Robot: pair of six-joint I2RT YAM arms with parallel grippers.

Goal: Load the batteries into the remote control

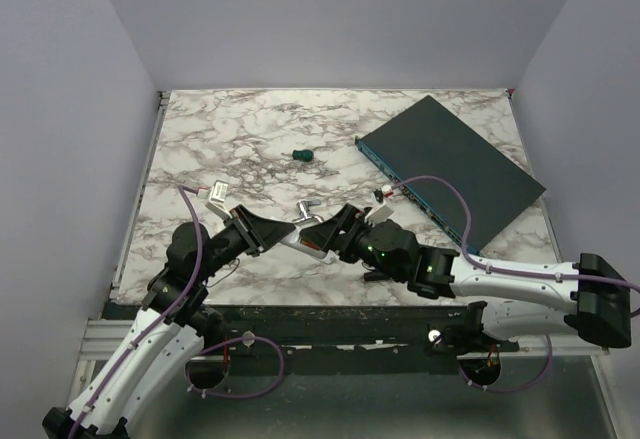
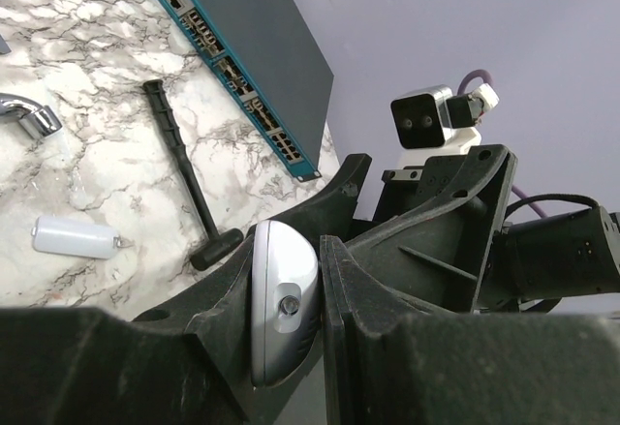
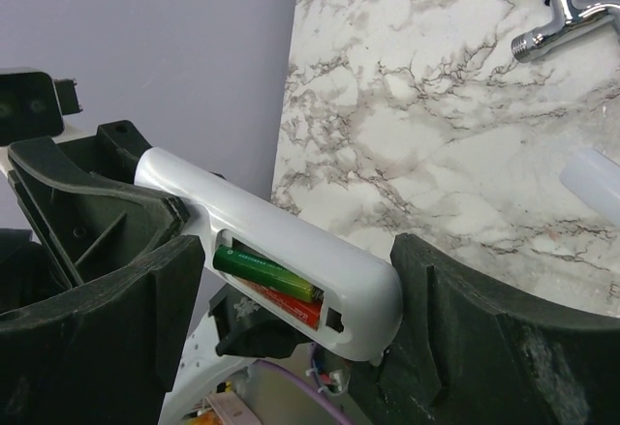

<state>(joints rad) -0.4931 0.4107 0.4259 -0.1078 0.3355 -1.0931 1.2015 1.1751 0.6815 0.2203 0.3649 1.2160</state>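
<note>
My left gripper (image 1: 258,231) is shut on one end of the white remote control (image 1: 298,242) and holds it above the table. In the left wrist view the remote's rounded end (image 2: 284,299) sits clamped between the black fingers of that gripper (image 2: 289,256). In the right wrist view the remote (image 3: 291,241) shows its open battery bay, with a green battery (image 3: 266,270) lying tilted on top of an orange-red battery (image 3: 291,304). My right gripper (image 3: 295,256) is open, its fingers on either side of the remote's free end. It also shows in the top view (image 1: 340,231).
A large dark teal box (image 1: 455,164) lies at the back right. A silver bent metal piece (image 1: 305,209) and a green-handled screwdriver (image 1: 301,154) lie on the marble. A white cylinder (image 2: 73,238) and a black tool (image 2: 184,173) lie nearby.
</note>
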